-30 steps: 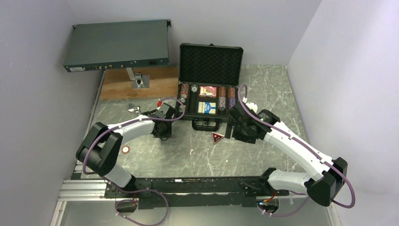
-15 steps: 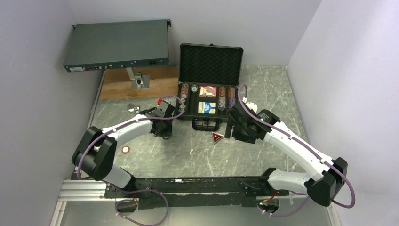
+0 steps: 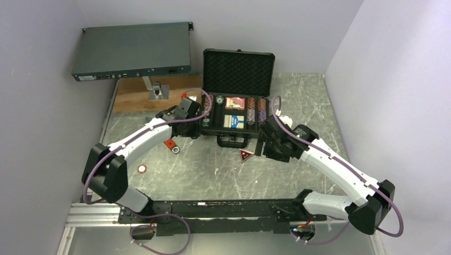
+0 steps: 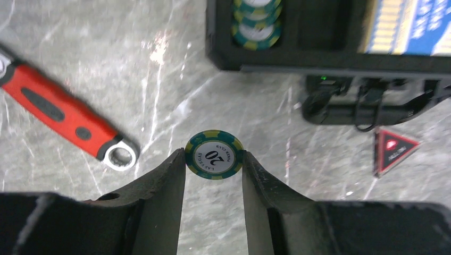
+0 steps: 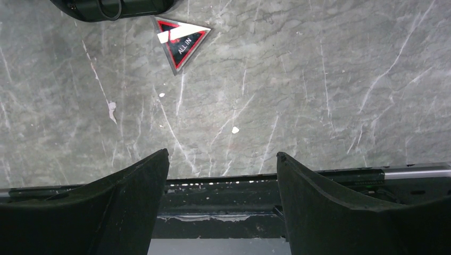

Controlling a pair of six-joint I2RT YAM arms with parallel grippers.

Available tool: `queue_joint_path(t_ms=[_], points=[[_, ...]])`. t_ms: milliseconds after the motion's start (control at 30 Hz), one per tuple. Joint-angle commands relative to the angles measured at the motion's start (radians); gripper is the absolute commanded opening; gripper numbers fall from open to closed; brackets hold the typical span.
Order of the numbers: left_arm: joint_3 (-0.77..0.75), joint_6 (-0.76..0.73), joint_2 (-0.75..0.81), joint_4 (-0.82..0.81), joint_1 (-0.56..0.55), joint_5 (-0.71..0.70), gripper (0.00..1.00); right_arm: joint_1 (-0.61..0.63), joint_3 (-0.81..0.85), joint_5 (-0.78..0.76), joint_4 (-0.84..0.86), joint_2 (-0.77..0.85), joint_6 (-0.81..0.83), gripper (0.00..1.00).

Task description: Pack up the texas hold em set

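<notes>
The black case (image 3: pixel 237 74) stands open, foam lid upright, with striped chips (image 3: pixel 251 110) and the blue-yellow card box (image 3: pixel 234 121) in its tray. My left gripper (image 4: pixel 214 157) is shut on a green-yellow "20" chip (image 4: pixel 214 154), held above the table just off the case's near-left corner (image 4: pixel 223 58). Green chips (image 4: pixel 257 29) fill that corner's slot. The red triangular token (image 3: pixel 245 155) lies on the table in front of the handle (image 3: pixel 232 140). My right gripper (image 5: pixel 223 159) is open and empty, near the token (image 5: pixel 181 34).
A red-handled wrench (image 3: pixel 171 146) lies on the table left of the case, also in the left wrist view (image 4: pixel 61 114). A loose chip (image 3: pixel 142 169) lies at the near left. A grey electronics box (image 3: pixel 133 50) and a wooden board (image 3: pixel 133 95) sit at the back left.
My left arm has moved away from me towards the case's left side with the chip, uncovering the red wrench. The right arm has barely moved.
</notes>
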State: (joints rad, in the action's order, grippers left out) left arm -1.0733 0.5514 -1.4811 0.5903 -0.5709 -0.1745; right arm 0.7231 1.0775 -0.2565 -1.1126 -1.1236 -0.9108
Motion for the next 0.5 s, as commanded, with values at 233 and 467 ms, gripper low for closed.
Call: queue_joint_path(t_ms=[233,467], points=[[-0.273,-0.064,-0.191,0.009,-0.003,0.010,0.33,-0.002,-0.008,-0.021,-0.048,0.066,-0.035,0.76],[-0.398,-0.053,-0.304,0.015,0.005,0.039,0.40,-0.003,-0.005,-0.020,-0.101,0.095,-0.047,0.76]])
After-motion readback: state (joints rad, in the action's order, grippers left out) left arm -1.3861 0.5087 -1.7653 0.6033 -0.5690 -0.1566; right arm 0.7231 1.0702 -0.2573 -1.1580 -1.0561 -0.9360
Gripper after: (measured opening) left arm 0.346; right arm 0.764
